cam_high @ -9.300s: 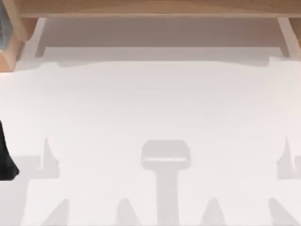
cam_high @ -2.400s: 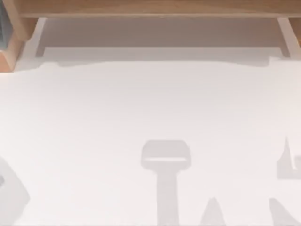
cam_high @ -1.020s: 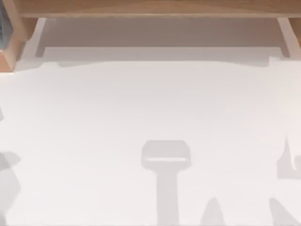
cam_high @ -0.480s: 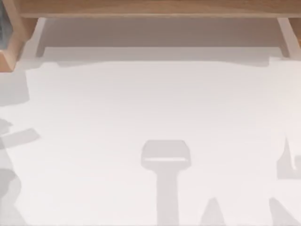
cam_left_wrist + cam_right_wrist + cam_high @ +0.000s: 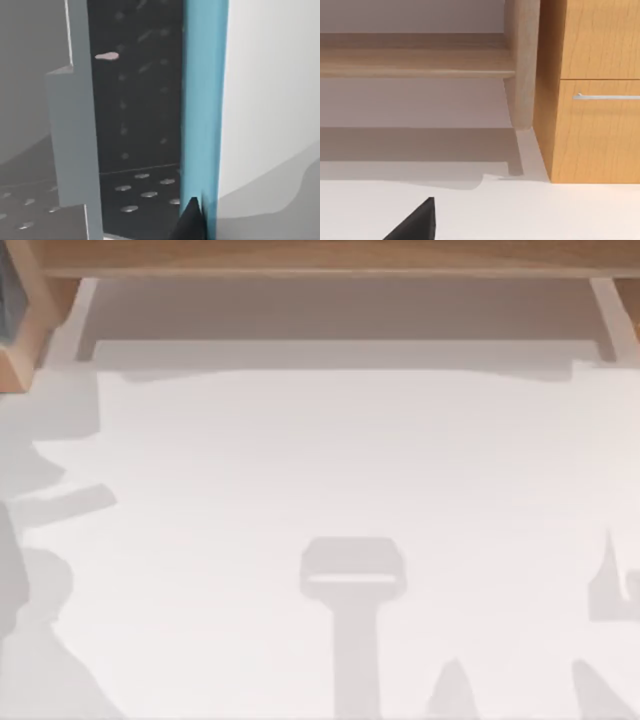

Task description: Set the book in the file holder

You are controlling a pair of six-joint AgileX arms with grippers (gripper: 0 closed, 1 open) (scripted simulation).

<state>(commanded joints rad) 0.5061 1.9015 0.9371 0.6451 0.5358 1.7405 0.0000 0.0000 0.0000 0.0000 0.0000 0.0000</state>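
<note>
Left tool [image 5: 192, 220] against book [image 5: 202, 100]; file holder [image 5: 75, 150] beside.

The left gripper [image 5: 192, 220] shows one dark fingertip pressed against the blue book's [image 5: 200, 100] edge, while the right gripper's fingertip [image 5: 415, 222] hangs above the white table [image 5: 545, 210].

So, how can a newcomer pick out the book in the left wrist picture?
Find the dark perforated file holder with its grey wall. Right beside the dark panel stands an upright strip: the book. It alone is bright blue, between the dark holder and the white table.
</note>
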